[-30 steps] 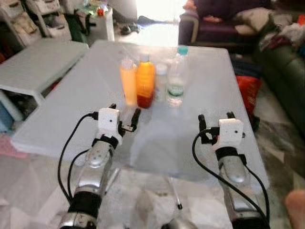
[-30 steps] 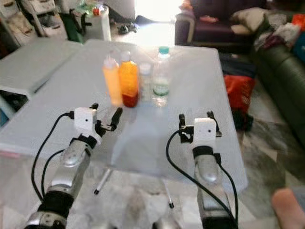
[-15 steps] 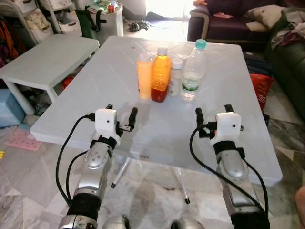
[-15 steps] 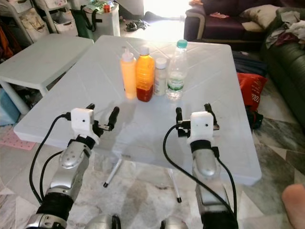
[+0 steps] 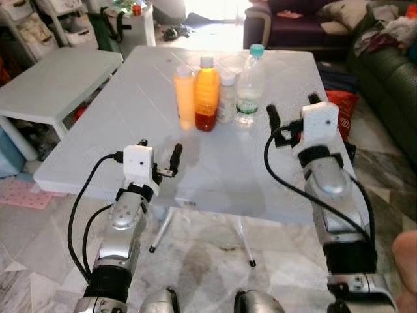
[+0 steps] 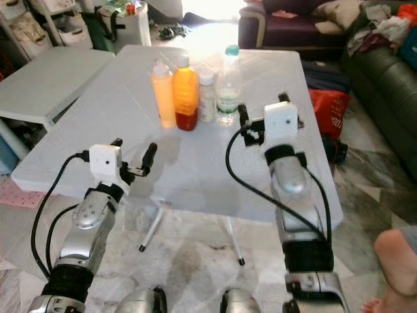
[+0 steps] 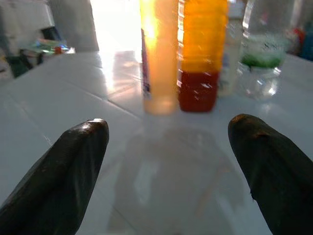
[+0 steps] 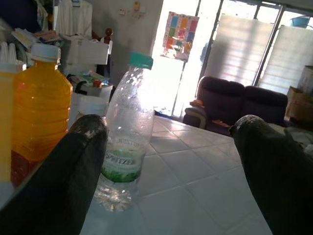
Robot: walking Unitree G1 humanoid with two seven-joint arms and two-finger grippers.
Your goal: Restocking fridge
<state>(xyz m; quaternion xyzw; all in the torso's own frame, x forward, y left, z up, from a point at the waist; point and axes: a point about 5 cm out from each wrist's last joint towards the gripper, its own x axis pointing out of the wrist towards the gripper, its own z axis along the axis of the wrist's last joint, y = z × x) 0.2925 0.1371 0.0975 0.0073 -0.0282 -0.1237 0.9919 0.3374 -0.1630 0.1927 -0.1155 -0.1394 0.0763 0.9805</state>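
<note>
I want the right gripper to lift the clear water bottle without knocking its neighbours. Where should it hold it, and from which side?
Probably the clear water bottle by its mid-body, near the green label. It stands upright at the right end of the row, so its right and near sides are free, while the small white bottle crowds its left. The open right gripper already stands on that free side.

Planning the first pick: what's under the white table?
Under the table show thin metal legs on a marbled tile floor. The tabletop covers the rest of the frame. On top stand four bottles; both end effectors hover open near them.
</note>
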